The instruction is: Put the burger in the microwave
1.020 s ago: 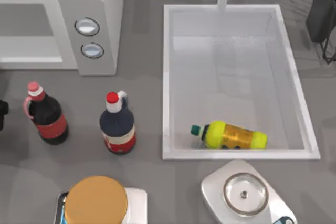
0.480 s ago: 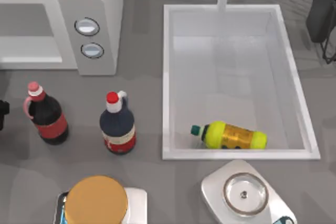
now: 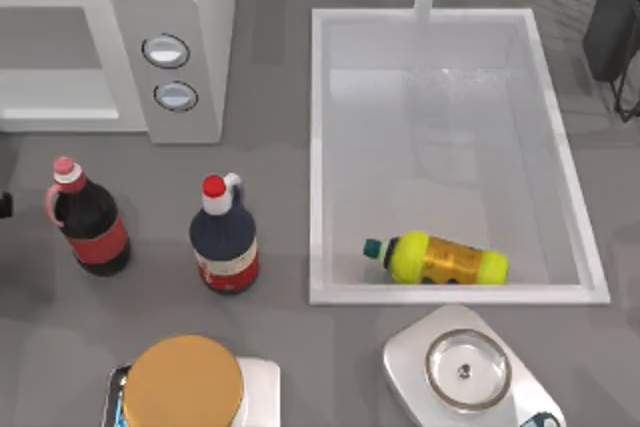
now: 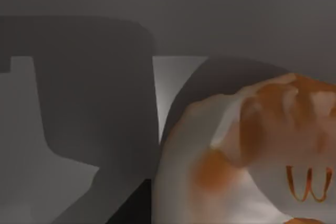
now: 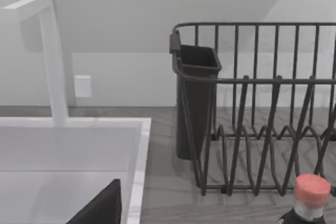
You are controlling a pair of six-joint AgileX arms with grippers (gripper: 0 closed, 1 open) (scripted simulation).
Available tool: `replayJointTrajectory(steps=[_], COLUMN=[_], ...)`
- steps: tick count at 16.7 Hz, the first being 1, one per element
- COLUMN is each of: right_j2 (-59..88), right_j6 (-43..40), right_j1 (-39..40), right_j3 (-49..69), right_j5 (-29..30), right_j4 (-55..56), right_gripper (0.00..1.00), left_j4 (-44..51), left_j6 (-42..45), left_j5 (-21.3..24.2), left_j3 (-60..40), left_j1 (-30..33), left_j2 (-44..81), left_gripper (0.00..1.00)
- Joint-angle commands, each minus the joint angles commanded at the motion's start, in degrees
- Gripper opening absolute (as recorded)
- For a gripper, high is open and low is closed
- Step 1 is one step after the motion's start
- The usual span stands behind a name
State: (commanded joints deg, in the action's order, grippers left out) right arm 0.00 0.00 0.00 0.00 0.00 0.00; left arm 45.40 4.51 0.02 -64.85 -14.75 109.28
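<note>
The burger (image 4: 247,145) sits right under my left wrist camera, pale with orange patches. I cannot tell whether the left hand grips it or how wide that hand stands. From above, the left arm (image 3: 4,205) is a dark sliver at the worktop's left edge, in front of the microwave (image 3: 190,7), so it is the nearer arm. The cavity (image 3: 50,57) lies just beyond it toward the back wall and faces the front. The burger is round, so its heading matters little. I judge the way in open. The pink-capped bottle (image 3: 85,227) stands near on the right, so I would avoid swinging that way. The right arm is idle over by the rack (image 5: 252,108).
</note>
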Motion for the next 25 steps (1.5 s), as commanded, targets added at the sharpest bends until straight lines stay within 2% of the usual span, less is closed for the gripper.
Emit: replayJointTrajectory(steps=[10,16,20,25], right_j2=[0.00,0.00,0.00,0.00], right_j6=[0.00,0.00,0.00,0.00], right_j1=[0.00,0.00,0.00,0.00], right_j3=[0.00,0.00,0.00,0.00], right_j5=[0.00,0.00,0.00,0.00], right_j4=[0.00,0.00,0.00,0.00], right_gripper=[1.00,1.00,1.00,1.00], left_j4=[18.86,19.71,13.75,-6.96], left_j6=[-0.34,-0.34,-0.20,0.14], left_j5=[0.08,0.02,1.04,3.65], left_j3=[-12.79,-13.39,-11.88,-8.17], left_j1=[0.60,0.49,0.61,0.83], left_j2=[-6.57,-6.58,-5.12,-0.78], left_gripper=[0.00,0.00,0.00,0.00])
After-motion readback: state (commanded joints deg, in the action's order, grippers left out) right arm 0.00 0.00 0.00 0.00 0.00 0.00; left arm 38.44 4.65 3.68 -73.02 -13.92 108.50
